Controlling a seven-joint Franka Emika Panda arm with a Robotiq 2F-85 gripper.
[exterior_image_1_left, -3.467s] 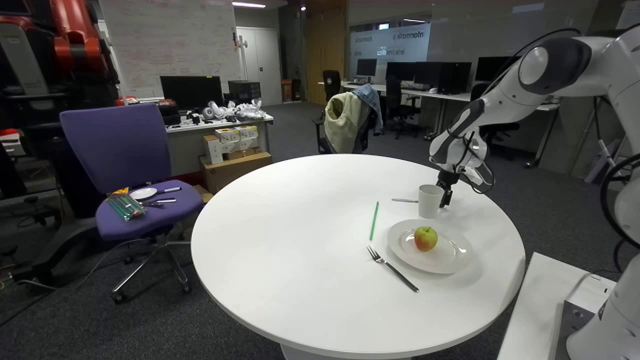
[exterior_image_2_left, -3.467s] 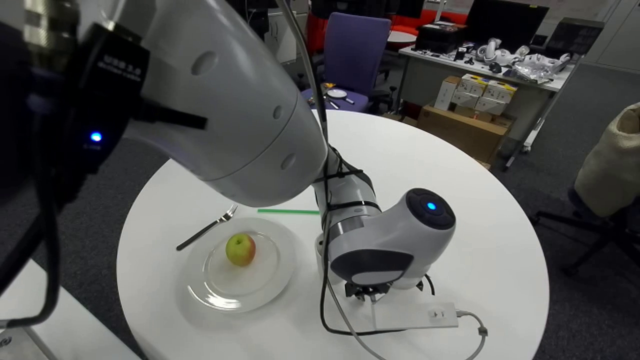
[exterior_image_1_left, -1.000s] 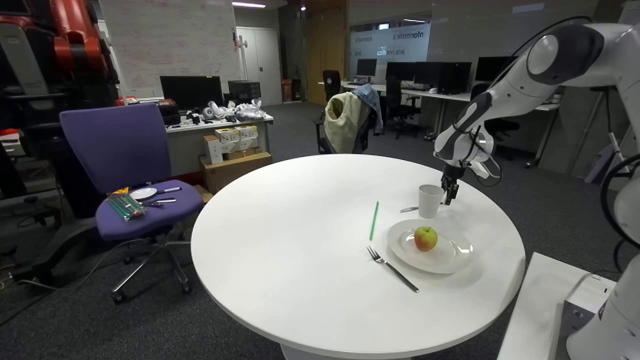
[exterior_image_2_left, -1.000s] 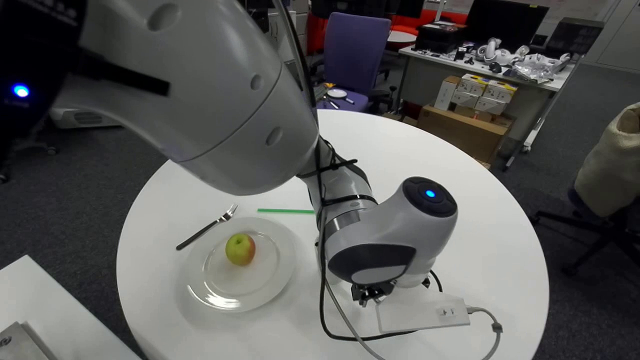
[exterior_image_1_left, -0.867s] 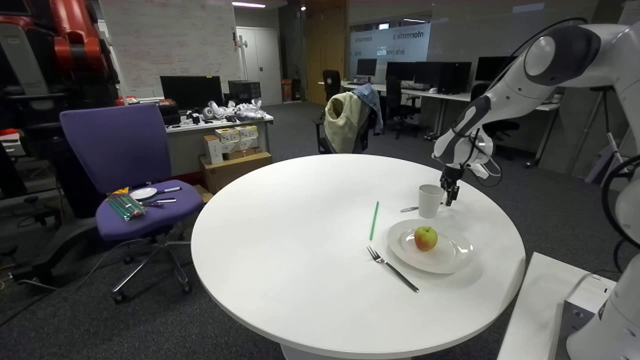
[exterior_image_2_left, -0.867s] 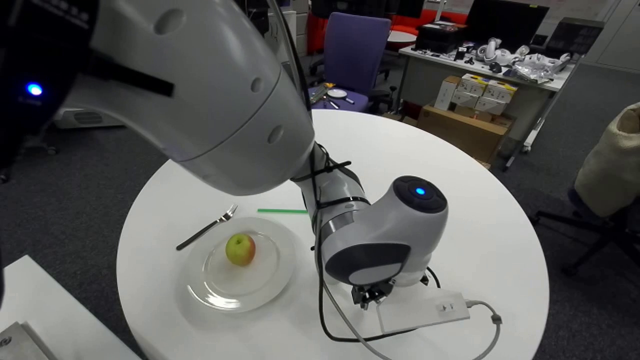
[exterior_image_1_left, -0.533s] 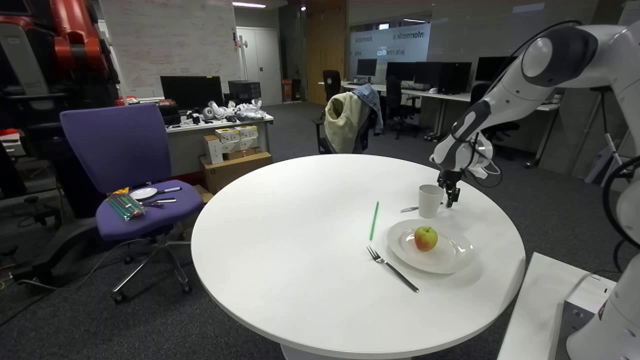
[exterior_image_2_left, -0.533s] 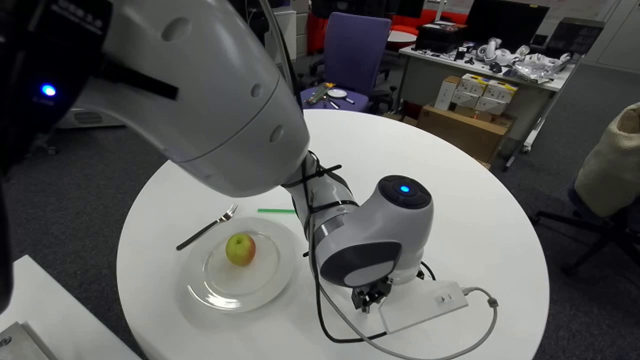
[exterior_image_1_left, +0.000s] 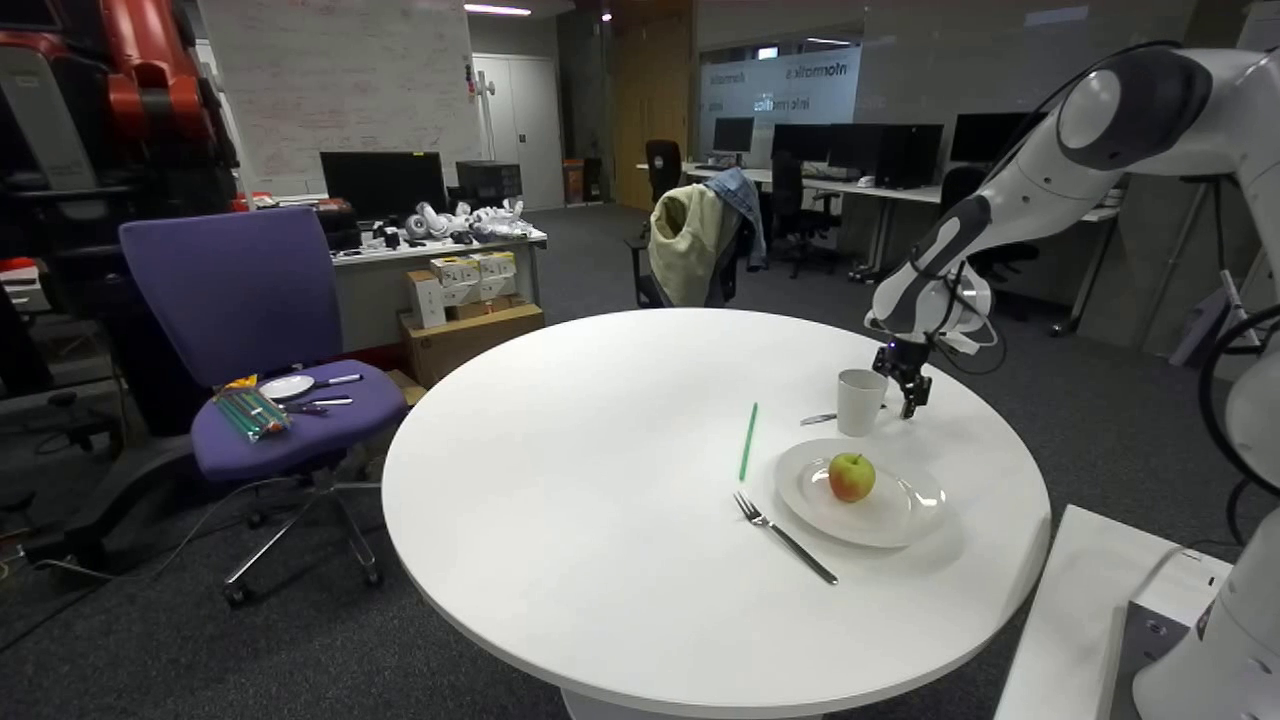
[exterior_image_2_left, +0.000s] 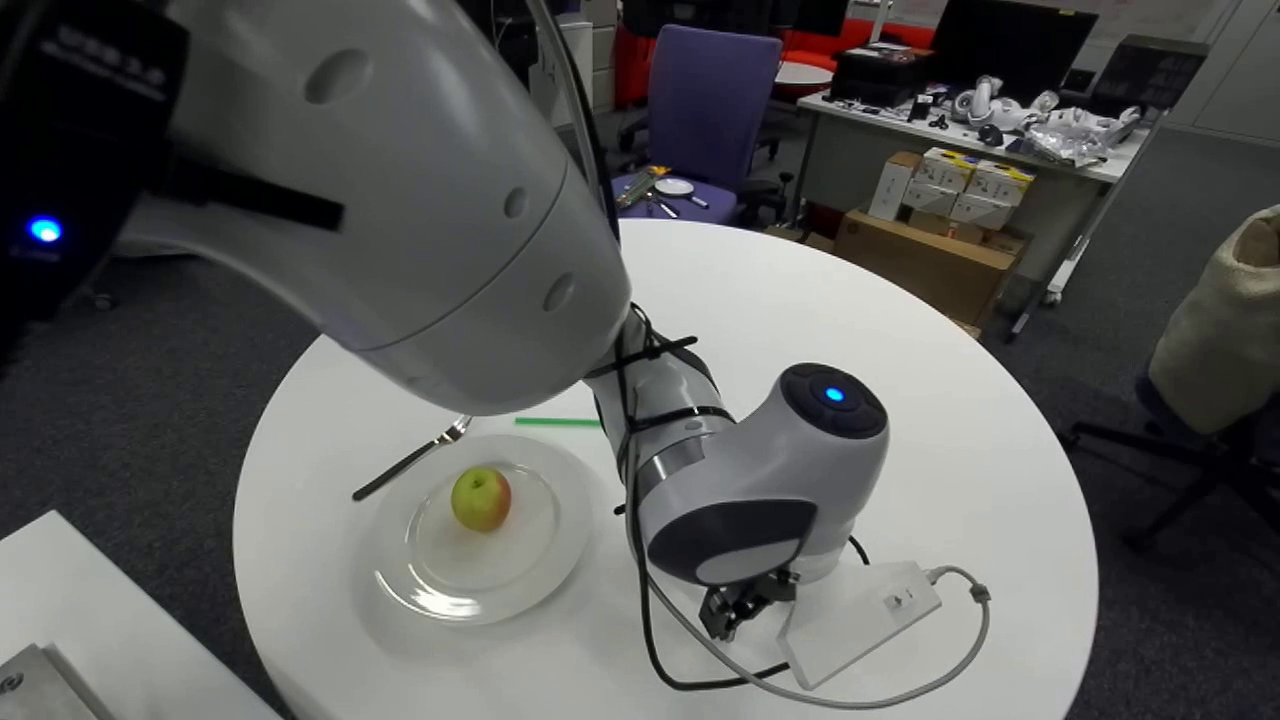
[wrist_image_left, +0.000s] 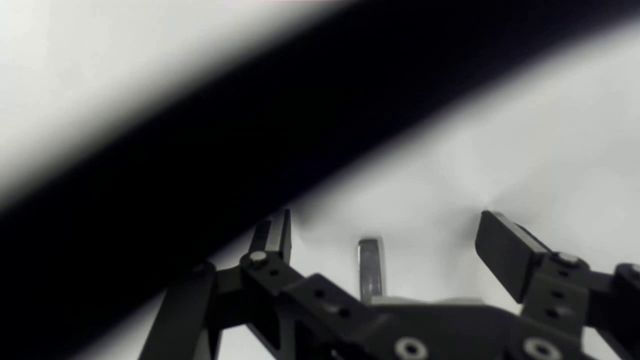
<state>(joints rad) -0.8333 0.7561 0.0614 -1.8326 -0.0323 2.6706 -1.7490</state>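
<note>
My gripper (exterior_image_1_left: 906, 395) is low over the white round table, beside a white cup (exterior_image_1_left: 860, 403). In the wrist view the fingers (wrist_image_left: 386, 217) are wide apart. The dark end of a thin metal piece of cutlery (wrist_image_left: 370, 270) lies on the table between them, nearer the left finger, and neither finger touches it. The cutlery's other end (exterior_image_1_left: 818, 419) shows past the cup in an exterior view; the cup hides its middle. A pale rim at the bottom of the wrist view may be the cup. In an exterior view the arm mostly hides the cup; the gripper (exterior_image_2_left: 738, 608) shows.
A white plate (exterior_image_1_left: 915, 525) holds an apple (exterior_image_1_left: 851, 477). A fork (exterior_image_1_left: 787, 540) and a green stick (exterior_image_1_left: 748, 442) lie beside it on the table (exterior_image_1_left: 560, 500). A blurred black cable (wrist_image_left: 250, 145) crosses the wrist view. A white box (exterior_image_2_left: 860, 620) with a cable sits on the wrist.
Since 3.5 s ago the cutlery has shifted and turned slightly beside the cup. In the last second the wrist has turned, swinging the white box round. Cup, plate, apple and fork have not moved.
</note>
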